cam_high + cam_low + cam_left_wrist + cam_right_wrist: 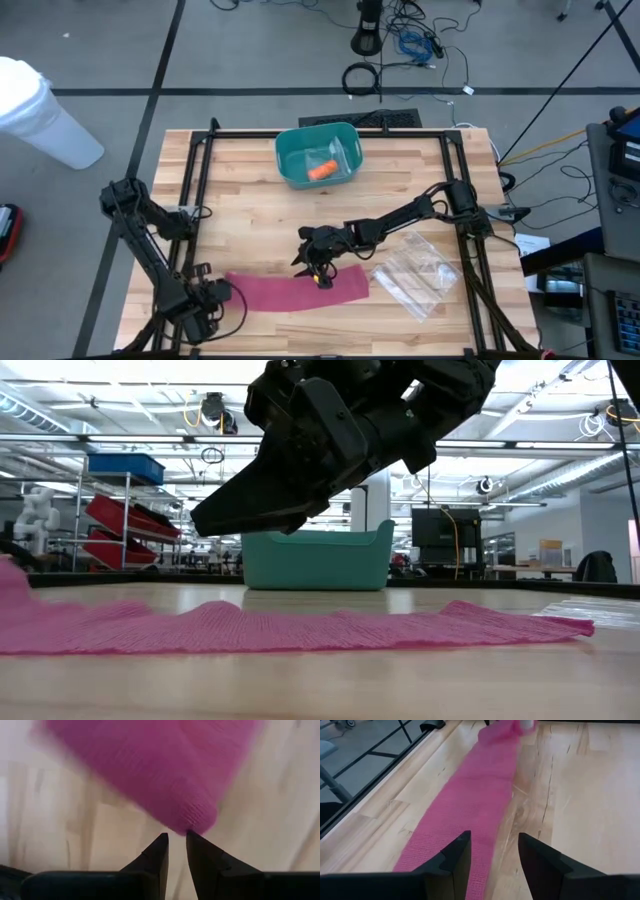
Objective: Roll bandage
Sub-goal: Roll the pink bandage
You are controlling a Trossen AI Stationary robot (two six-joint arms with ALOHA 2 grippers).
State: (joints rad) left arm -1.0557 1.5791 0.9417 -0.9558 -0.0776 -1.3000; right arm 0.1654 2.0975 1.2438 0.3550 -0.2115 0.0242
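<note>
A long pink bandage lies spread flat along the table's near side. It also shows in the low view and the right wrist view. Its left end is raised off the wood. My left gripper is at that left end, its fingers almost together on the tip of the bandage. My right gripper is open and hovers just above the bandage's right half. One of its fingers stands over the bandage and the other over bare wood; it touches nothing. My left gripper holds the bandage by the very tip of its left end, only at the free ends of the fingers. The fingers come from above, pointing almost straight down. That end is lifted a little; the rest lies slack on the table.
A teal bin holding an orange item stands at the table's far middle. A clear plastic bag lies right of the bandage. A black frame rail runs around the work area.
</note>
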